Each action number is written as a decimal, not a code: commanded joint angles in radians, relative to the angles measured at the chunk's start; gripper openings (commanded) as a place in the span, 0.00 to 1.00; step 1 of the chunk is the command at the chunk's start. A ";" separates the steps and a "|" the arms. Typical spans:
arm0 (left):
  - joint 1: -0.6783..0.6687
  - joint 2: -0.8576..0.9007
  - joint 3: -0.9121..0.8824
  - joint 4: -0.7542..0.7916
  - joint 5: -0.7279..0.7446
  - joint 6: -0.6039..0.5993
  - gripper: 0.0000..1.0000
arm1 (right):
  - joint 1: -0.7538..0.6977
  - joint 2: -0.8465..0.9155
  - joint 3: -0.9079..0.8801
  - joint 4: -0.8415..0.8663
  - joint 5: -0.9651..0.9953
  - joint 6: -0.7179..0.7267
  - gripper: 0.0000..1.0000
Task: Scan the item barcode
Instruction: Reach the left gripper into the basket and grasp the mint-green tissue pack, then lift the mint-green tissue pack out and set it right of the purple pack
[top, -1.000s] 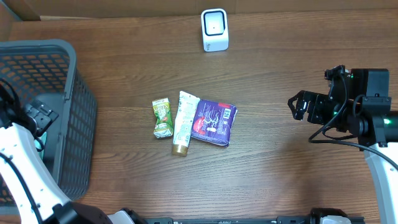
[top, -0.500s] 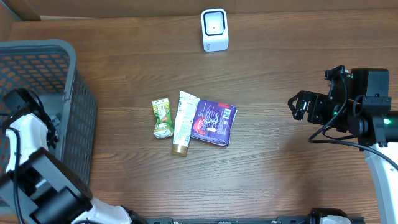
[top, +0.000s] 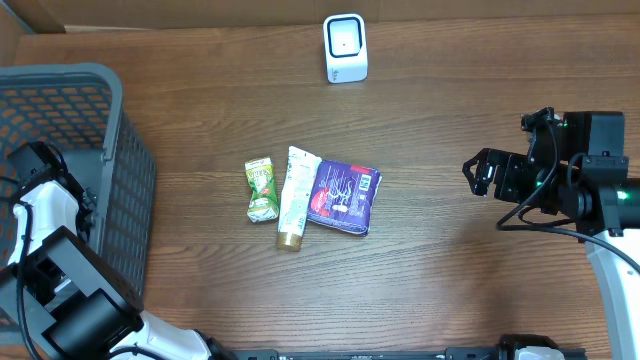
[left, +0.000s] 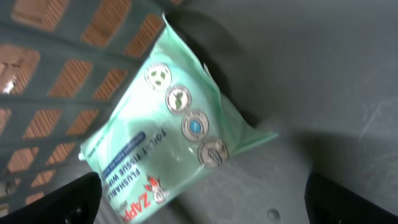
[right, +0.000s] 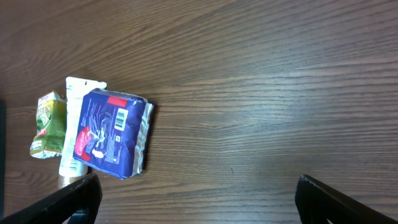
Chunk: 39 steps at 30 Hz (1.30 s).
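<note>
Left gripper (left: 214, 200) spread wide inside basket (top: 95, 85); mint-green wipes pack (left: 168, 134) lies askew ahead of fingers, not gripped. Right gripper (right: 208, 202) spread, empty. Blue pack (right: 112, 134) on table (top: 450, 280), well to its left, beside tube (top: 295, 195), barcode up. Wipes pack shows only in left wrist view; scanner (top: 345, 47) only overhead.

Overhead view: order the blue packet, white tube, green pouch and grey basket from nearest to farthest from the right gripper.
1. Blue packet: right end of the row, closest to the right gripper.
2. White tube: middle of the row.
3. Green pouch: left end of the row.
4. Grey basket: far left edge of the table.
</note>
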 joint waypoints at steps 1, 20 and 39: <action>0.006 0.032 -0.005 0.024 -0.025 0.056 0.96 | 0.004 -0.002 0.023 0.002 -0.006 0.000 1.00; 0.019 0.125 -0.011 0.019 -0.028 0.158 0.66 | 0.004 -0.002 0.023 0.002 -0.006 0.000 1.00; -0.035 0.187 0.014 0.015 0.011 0.109 0.04 | 0.004 -0.002 0.023 0.003 -0.006 0.003 1.00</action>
